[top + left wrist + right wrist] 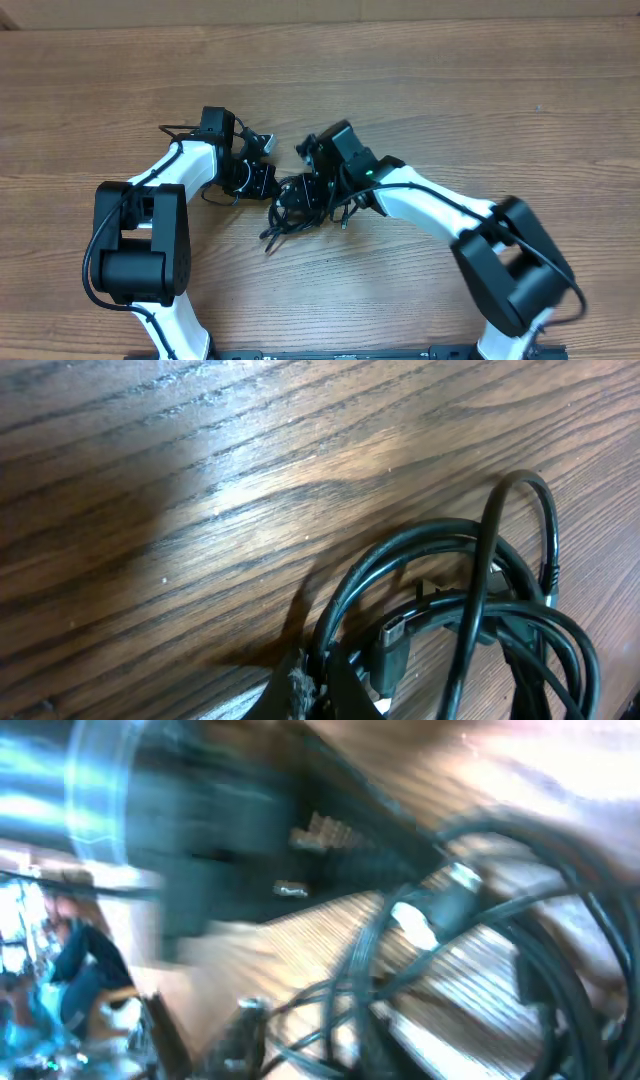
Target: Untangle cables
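Cables [298, 212] are sitting in one black tangle around the middle of the table [450, 80], with a few loose ends straggling out toward 7 o'clock. Left claw [266, 183] is hanging at the tangle's 9 o'clock edge with its fingers pressed together. In its wrist view a loop is running right down to the tips, though I can't tell if it's actually pinched. A small plug [392, 645] is lying inside that loop. Right claw [304, 190] is sitting on the pile's 1 o'clock side. Its wrist view is smearing badly, so I can't tell if it's spread or closed.
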